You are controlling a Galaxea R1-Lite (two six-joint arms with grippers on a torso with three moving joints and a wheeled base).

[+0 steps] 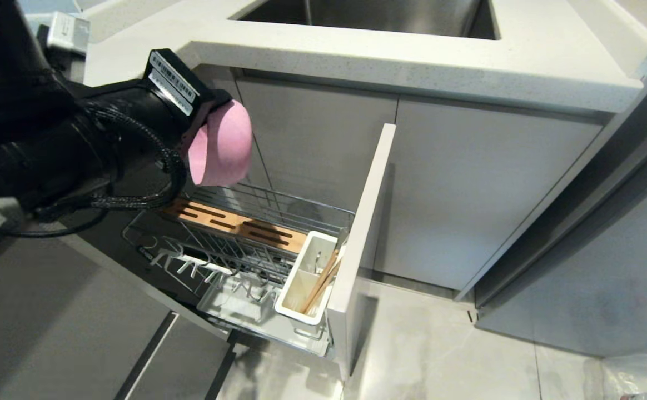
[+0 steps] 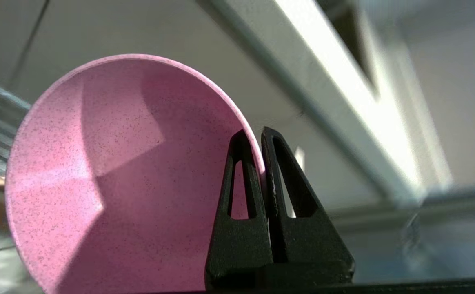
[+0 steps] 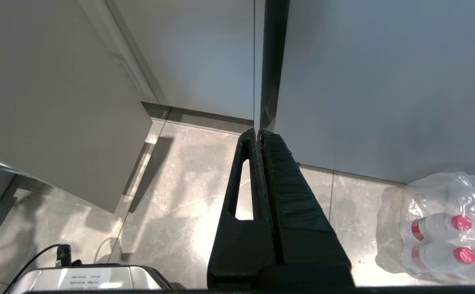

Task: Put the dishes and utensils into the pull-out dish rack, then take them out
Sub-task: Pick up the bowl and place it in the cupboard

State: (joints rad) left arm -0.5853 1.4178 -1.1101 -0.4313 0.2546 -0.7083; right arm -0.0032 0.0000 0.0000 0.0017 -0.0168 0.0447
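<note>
The left gripper pinches the rim of a pink bowl, its two black fingers clamped on either side of the thin wall, one inside the bowl and one outside. In the head view the bowl hangs tilted on its side in the air at the end of the black left arm, above the far end of the pull-out dish rack and in front of the pale grey cabinet doors; the bowl touches nothing but the fingers. Below it the chrome wire basket stands drawn out of the cabinet, with a slotted wooden strip lying along its top and a white drip tray at the bottom, where white prongs stand up. At the near end of the rack, just inside the narrow pale front panel, sits a white utensil caddy split into compartments; a pair of light wooden chopsticks leans in the compartment nearest the panel, tips up. Above the rack runs a speckled white countertop with a steel sink set into it. The right gripper hangs apart over the grey tiled floor, its fingers pressed together on nothing, with a shrink-wrapped pack of bottles with red caps lying on the tiles nearby.
</note>
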